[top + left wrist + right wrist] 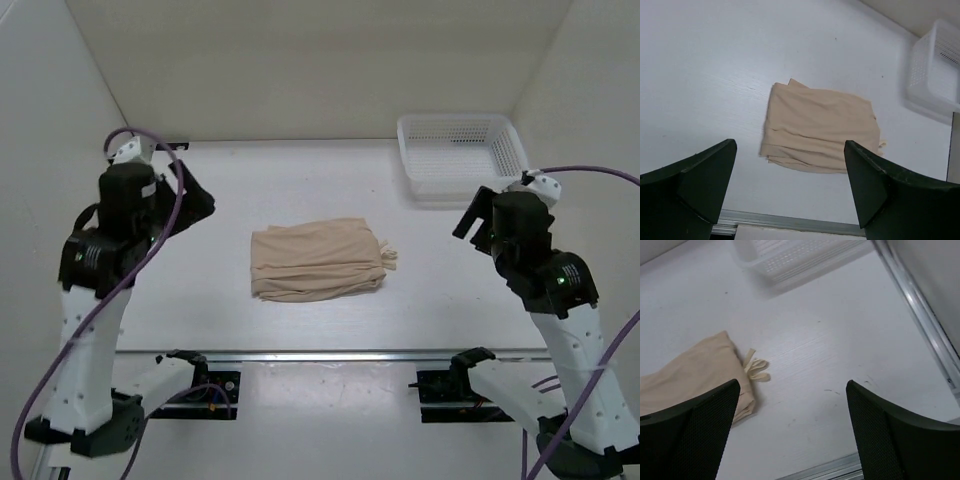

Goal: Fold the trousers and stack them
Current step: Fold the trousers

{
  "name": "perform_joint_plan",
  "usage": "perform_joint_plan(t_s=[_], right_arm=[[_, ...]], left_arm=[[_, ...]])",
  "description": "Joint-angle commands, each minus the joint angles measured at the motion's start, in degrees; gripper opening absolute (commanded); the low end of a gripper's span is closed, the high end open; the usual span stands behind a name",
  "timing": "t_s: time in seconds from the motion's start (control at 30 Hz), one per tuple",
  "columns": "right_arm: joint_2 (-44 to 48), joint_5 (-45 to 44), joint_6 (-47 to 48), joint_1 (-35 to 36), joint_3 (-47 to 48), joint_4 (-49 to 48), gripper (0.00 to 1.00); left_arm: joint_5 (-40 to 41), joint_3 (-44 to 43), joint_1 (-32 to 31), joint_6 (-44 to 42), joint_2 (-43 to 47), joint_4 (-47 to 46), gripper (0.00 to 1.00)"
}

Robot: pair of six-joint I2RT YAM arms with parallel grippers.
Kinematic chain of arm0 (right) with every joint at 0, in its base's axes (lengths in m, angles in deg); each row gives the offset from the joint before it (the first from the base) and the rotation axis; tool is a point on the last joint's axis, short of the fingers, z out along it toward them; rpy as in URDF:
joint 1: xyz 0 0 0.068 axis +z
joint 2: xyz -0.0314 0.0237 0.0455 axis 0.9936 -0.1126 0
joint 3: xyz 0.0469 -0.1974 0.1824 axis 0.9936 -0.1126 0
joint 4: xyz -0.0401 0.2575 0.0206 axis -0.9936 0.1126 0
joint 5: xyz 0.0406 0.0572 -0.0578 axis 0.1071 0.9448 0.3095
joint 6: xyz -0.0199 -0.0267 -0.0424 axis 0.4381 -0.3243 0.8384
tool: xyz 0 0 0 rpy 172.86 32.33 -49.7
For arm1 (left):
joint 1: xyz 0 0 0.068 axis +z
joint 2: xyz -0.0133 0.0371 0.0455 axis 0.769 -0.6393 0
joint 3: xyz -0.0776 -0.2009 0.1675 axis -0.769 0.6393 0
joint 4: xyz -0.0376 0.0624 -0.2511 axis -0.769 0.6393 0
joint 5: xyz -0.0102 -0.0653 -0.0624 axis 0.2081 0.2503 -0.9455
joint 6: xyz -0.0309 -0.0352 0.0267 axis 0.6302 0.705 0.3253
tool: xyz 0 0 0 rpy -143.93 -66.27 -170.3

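Observation:
The beige-tan trousers (317, 260) lie folded into a flat rectangle at the middle of the white table, with drawstring ends sticking out at their right edge. They also show in the left wrist view (821, 130) and the right wrist view (687, 377). My left gripper (200, 200) is raised at the left, open and empty, well apart from the trousers; its fingers (695, 187) frame the fold from above. My right gripper (472, 215) is raised at the right, open and empty, its fingers (890, 435) over bare table right of the drawstrings (756, 369).
A white plastic mesh basket (460, 155) stands at the back right, also in the left wrist view (935, 75) and right wrist view (795, 257). A metal rail (340, 354) runs along the near table edge. White walls enclose the table.

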Motion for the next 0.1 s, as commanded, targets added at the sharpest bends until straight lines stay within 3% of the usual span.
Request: perform_joint_plan(t_s=[0.0, 0.07], right_arm=[[0.3, -10.4, -1.2, 0.0, -0.5, 4.8, 0.9], [1.8, -11.1, -2.0, 0.0, -1.1, 4.8, 0.89]], left_arm=[[3.2, 4.4, 0.1, 0.1, 5.5, 1.7, 1.0], [4.0, 5.6, 0.1, 0.1, 9.1, 1.7, 1.0]])
